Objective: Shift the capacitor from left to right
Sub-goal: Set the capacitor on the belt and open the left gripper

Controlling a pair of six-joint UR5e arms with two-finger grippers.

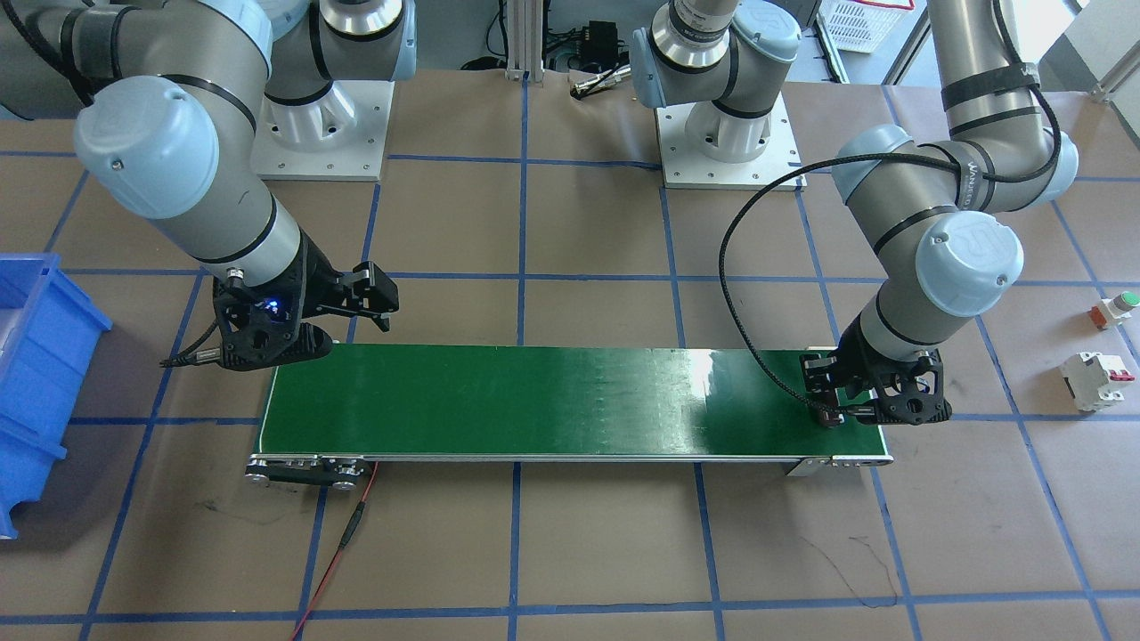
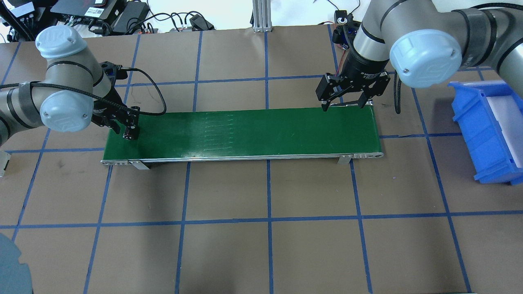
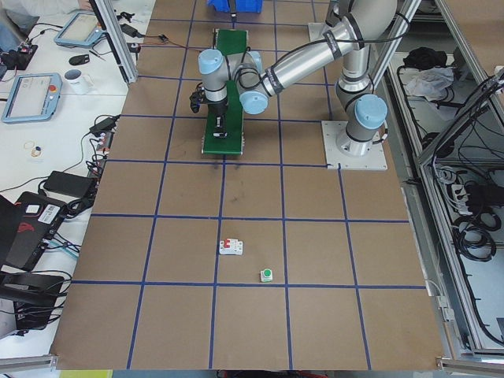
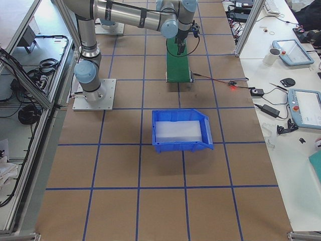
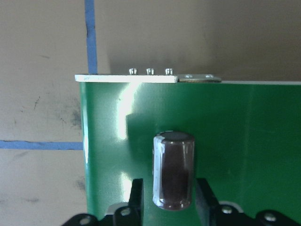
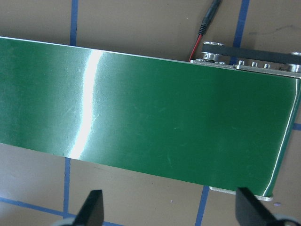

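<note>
The capacitor [image 5: 173, 170], a dark brown cylinder with a silvery rim, sits between my left gripper's fingers [image 5: 136, 195] over the left end of the green conveyor belt [image 5: 244, 132]. My left gripper [image 2: 130, 134] is opening around it, low over the belt [image 2: 245, 130]; in the front-facing view this gripper [image 1: 833, 414] is at the belt's right end. My right gripper [image 2: 342, 107] is open and empty, hovering over the belt's far edge near its right end. It also shows in the right wrist view [image 6: 168, 209], above the belt [image 6: 164, 108].
A blue bin [image 2: 488, 126] stands on the table beyond the belt's right end. A white circuit breaker with red tabs [image 1: 1097, 381] and a green-capped push button [image 1: 1118, 307] lie on the table past the belt's left end. A red wire [image 1: 343, 543] trails from the belt's motor end.
</note>
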